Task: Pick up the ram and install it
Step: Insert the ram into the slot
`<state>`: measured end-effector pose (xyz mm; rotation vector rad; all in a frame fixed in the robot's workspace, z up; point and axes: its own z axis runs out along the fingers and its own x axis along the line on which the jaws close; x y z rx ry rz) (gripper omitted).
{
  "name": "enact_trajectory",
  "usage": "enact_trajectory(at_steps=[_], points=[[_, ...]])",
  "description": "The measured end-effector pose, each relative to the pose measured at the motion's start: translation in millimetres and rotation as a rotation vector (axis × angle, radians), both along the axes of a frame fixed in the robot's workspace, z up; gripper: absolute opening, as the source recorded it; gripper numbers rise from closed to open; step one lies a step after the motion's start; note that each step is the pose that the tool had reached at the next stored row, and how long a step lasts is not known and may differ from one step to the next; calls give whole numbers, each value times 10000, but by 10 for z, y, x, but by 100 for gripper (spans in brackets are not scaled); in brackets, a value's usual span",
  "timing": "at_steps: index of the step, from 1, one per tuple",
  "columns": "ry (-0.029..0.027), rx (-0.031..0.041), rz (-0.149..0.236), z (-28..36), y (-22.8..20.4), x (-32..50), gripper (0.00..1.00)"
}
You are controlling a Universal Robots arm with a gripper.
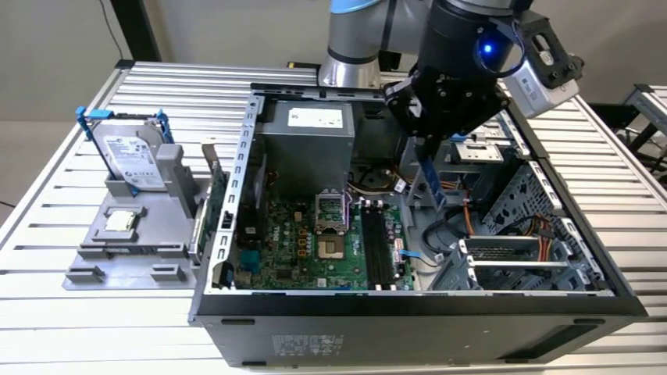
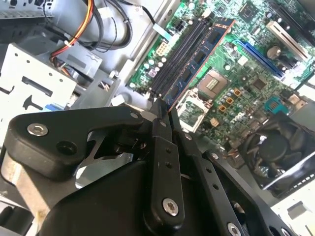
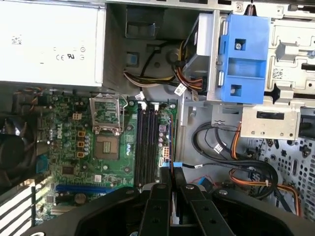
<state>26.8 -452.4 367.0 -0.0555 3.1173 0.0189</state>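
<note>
Pinching the ram (image 2: pixel 199 61) edge-on by one end between closed fingers (image 2: pixel 156 129), the gripper (image 1: pixel 426 134) hangs it over the open case (image 1: pixel 245 195), lengthwise above the slots (image 3: pixel 147 147) near the motherboard's (image 3: pixel 74 142) edge, apparently so it can line up with one.

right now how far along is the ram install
Pickup looks done: the gripper is shut on the ram, holding it above the open case. In hand: the stick hangs over the motherboard, near the black slots. Left: seating it. The slots look empty, so the ram is not yet installed.
</note>
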Motion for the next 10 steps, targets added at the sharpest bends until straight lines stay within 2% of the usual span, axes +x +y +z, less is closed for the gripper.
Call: enact_trajectory(at_steps=[10], points=[[4, 0, -15, -145, 0, 42, 0]])
